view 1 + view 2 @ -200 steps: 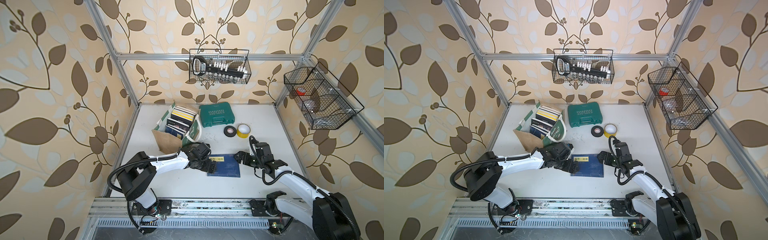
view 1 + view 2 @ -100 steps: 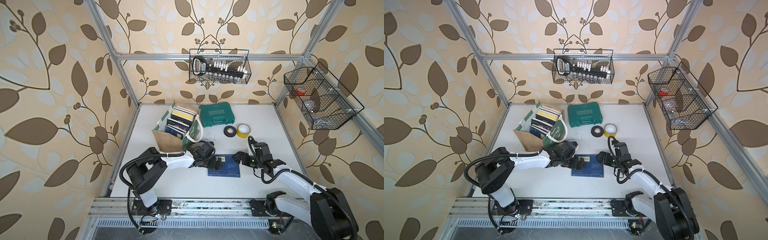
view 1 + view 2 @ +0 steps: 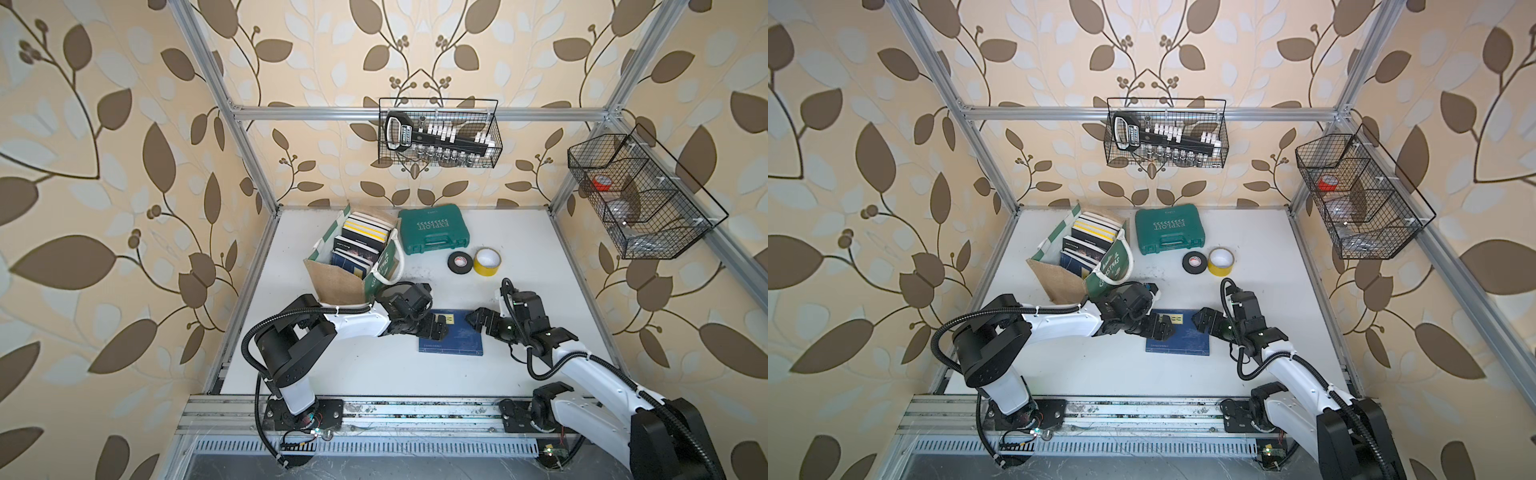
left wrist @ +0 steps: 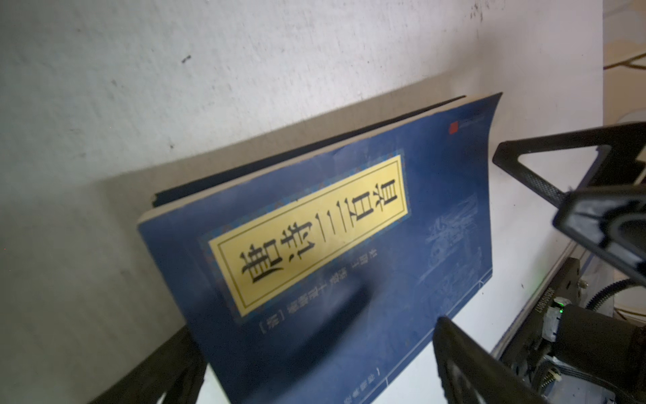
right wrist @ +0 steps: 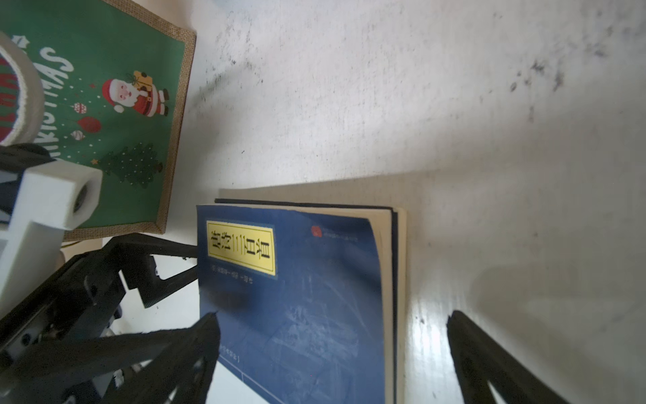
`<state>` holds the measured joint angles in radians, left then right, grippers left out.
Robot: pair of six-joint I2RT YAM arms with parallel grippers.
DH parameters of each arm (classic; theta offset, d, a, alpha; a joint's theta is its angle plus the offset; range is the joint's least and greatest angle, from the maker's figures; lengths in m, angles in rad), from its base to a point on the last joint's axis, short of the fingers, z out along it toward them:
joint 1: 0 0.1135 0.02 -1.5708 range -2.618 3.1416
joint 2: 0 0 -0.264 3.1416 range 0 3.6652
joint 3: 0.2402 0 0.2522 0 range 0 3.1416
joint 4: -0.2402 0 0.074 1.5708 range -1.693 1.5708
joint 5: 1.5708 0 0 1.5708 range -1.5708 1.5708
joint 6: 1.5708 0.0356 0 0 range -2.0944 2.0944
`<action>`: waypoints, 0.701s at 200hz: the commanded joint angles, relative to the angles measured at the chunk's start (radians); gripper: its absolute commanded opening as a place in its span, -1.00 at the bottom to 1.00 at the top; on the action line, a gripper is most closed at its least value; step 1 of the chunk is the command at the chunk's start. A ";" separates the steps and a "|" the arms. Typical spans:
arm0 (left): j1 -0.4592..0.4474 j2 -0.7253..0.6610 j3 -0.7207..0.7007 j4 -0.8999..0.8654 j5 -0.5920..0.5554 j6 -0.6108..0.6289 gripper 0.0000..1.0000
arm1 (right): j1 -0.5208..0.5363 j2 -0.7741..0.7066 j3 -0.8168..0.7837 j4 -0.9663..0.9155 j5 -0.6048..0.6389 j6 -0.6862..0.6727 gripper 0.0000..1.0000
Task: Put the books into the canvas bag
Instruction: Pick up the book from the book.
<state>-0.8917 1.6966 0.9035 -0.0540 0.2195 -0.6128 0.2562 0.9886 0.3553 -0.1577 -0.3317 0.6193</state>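
Navy book (image 3: 457, 343) lies flat on the white table (image 3: 374, 374), near the canvas bag (image 3: 338, 284) (other books (image 3: 361, 241) stand inside). Left gripper (image 3: 439, 329) and right gripper (image 3: 473, 323) flank it, jaws spread wide, gripping nothing.

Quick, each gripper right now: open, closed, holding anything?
Left gripper: open, at the navy book, holding nothing.
Right gripper: open, holding nothing.

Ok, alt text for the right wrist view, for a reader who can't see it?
A navy book with a yellow title label lies flat on the white table, between the two black fingers of the open right gripper. The left gripper is at its labelled edge, and the green Christmas-printed side of the canvas bag stands beside that.
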 commanded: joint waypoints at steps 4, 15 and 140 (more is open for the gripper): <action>-0.014 -0.067 -0.024 0.032 -0.001 0.016 0.98 | 0.033 0.004 -0.014 -0.009 -0.031 0.020 0.97; -0.015 -0.069 -0.029 0.039 0.005 0.014 0.98 | 0.059 0.016 -0.011 -0.009 -0.021 0.031 0.97; -0.024 -0.146 -0.074 0.014 -0.045 0.021 0.98 | 0.114 0.045 -0.021 0.034 0.008 0.066 0.97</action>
<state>-0.9047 1.5864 0.8394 -0.0414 0.1963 -0.6094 0.3630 1.0309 0.3553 -0.1287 -0.3321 0.6731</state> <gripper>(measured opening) 0.989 0.983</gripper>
